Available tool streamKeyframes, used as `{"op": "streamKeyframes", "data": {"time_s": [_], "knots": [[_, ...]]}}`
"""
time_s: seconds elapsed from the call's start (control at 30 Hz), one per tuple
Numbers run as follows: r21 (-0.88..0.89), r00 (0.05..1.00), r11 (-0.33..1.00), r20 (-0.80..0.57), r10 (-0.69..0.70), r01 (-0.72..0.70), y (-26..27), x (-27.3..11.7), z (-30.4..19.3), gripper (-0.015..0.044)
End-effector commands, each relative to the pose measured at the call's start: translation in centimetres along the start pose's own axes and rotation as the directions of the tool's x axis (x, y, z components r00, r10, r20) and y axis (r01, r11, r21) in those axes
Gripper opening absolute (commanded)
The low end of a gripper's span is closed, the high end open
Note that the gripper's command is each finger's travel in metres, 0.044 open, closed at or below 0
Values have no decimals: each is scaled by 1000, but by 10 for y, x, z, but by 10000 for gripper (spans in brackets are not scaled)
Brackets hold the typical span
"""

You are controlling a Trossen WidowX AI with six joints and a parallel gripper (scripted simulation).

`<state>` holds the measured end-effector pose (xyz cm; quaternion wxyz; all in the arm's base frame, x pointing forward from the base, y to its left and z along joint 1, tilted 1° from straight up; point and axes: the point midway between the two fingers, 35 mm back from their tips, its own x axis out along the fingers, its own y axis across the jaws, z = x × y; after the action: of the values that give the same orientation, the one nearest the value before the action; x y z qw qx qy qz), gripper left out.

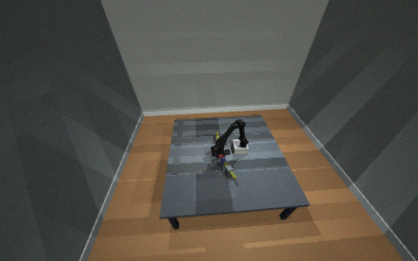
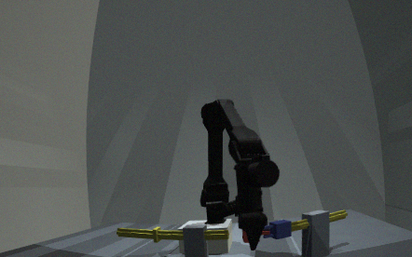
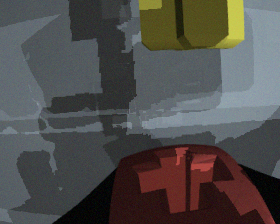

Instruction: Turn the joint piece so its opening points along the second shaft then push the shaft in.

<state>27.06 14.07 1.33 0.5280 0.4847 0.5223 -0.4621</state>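
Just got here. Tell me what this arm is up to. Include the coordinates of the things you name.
The arm's gripper point(image 2: 254, 247) is closed on the red joint piece point(image 2: 245, 236) point(image 3: 178, 185), which sits beside a blue part point(image 2: 281, 229) on the fixed shaft's side. It appears to be lining the opening up with the other yellow shaft point(image 2: 136, 232) point(image 3: 201, 25). That shaft lies across its grey block point(image 2: 195, 242), its end near the joint piece, and doesn't look pushed in.

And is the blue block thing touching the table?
No, the blue piece sits up in line with the yellow shaft, which the grey block holds above the table.
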Motion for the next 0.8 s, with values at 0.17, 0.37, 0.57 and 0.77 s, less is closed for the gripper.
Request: {"op": "streamKeyframes", "data": {"time_s": [0.17, 0.37, 0.57, 0.77], "knots": [[62, 1000, 998, -22, 4, -2, -2, 1, 0, 0], [54, 1000, 999, -20, 3, -2, -2, 1, 0, 0], [54, 1000, 999, -20, 3, -2, -2, 1, 0, 0], [54, 1000, 999, -20, 3, -2, -2, 1, 0, 79]]}}
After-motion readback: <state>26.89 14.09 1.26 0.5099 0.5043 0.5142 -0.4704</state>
